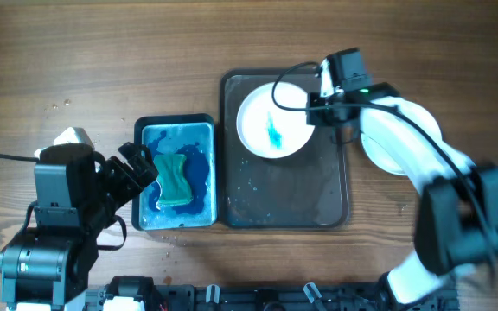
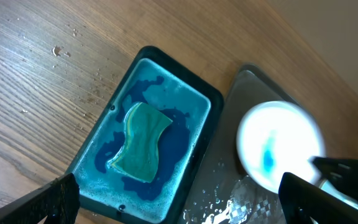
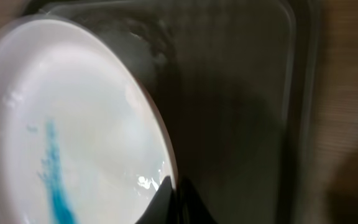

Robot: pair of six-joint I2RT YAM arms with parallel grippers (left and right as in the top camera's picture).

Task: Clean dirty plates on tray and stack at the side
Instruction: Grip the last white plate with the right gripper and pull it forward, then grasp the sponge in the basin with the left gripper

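Cleaning looks partly done: one blue-smeared plate (image 1: pixel 273 121) is held up over the tray's far half, its rim pinched by your right gripper (image 1: pixel 316 105), a white plate (image 1: pixel 383 151) lies toward the desk's right edge, and your left gripper (image 1: pixel 143 168) hangs spread above the sponge (image 1: pixel 173 179).

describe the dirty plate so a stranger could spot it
Find the large dark tray in the centre. The dirty plate is held over the middle of its far half; unlike the white plate on the wood right of the tray, it carries a blue streak.
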